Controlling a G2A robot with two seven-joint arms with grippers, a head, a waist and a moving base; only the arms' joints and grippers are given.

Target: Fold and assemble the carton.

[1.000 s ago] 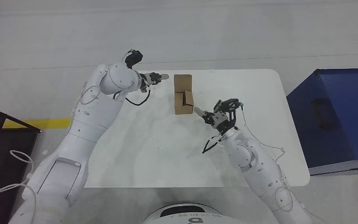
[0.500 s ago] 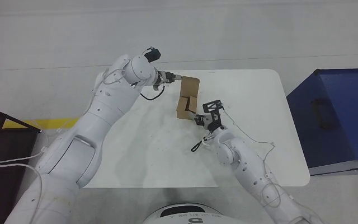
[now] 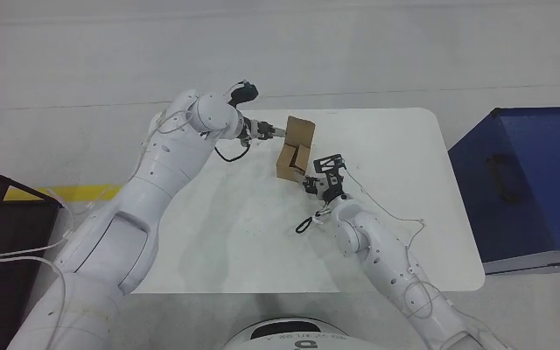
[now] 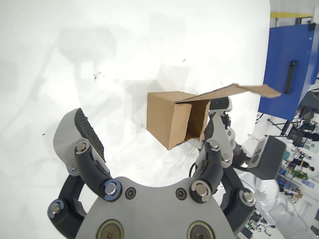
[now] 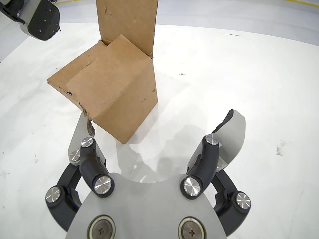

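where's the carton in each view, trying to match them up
Top view: the carton is near the far edge of the white table.
Left wrist view: the carton is just beyond the open left gripper, nearer one finger.
Right wrist view: the carton is close ahead of the open right gripper.
Shared landmark: the carton's long open flap.

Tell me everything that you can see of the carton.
The carton is a brown cardboard box, tilted on the white table. One long flap stands out straight, a shorter one is folded in, one end is open. A finger of the open right hand meets its frayed lower edge; the open left hand is close.
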